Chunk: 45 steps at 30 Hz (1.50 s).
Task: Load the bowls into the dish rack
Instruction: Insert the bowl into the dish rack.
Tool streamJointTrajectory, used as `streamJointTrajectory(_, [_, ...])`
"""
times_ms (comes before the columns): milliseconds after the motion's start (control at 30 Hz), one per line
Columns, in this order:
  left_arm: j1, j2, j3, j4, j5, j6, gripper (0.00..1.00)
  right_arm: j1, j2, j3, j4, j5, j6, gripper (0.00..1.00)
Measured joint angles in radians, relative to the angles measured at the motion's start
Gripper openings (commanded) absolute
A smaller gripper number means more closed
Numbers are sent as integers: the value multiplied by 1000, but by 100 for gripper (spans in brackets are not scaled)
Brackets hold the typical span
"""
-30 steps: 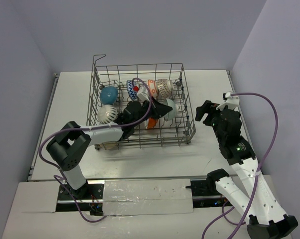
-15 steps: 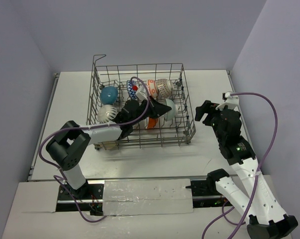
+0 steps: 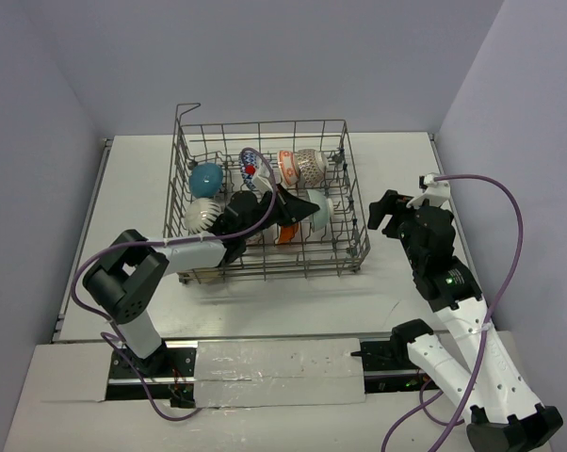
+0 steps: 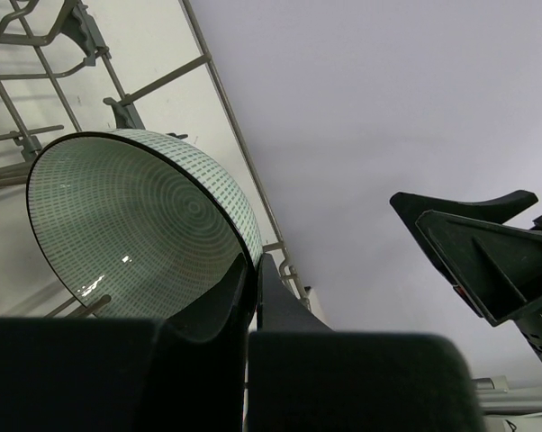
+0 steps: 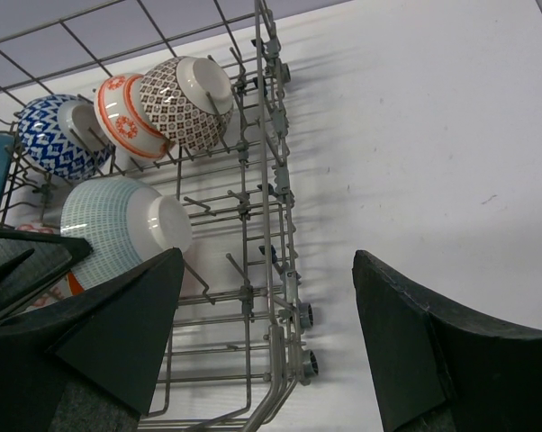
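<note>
Top view: one rack (image 3: 357, 247) sits mid-frame and holds about nine bowls (image 3: 206, 177), as far as I can count. The left gripper (image 3: 305, 204) has shifted slightly left and is clamped on the green bowl (image 3: 323, 215).

Left wrist view: the fingers (image 4: 235, 292) pinch its rim.

Right wrist view: the right gripper (image 5: 264, 337) gapes wide and empty, with the rack at upper left.

My worktop (image 3: 396, 160) is a flat, matte white surface. The one thing I can see lying directly on it is the dish rack (image 3: 293, 266), a grey wire basket standing toward the far side, a little left of centre, with its raised handle at the far left corner. In the right wrist view, small dark wheels (image 5: 305, 313) show on the rack's lower edge, and a few faint specks mark the surface just beside it.
</note>
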Motion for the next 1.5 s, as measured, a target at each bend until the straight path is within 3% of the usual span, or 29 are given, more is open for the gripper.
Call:
streamJointTrajectory(767, [29, 21, 98, -124, 159, 83, 0, 0, 10, 0, 0, 0, 0, 83])
streamJointTrajectory(1500, [73, 42, 83, -79, 252, 53, 0, 0, 10, -9, 8, -8, -1, 83])
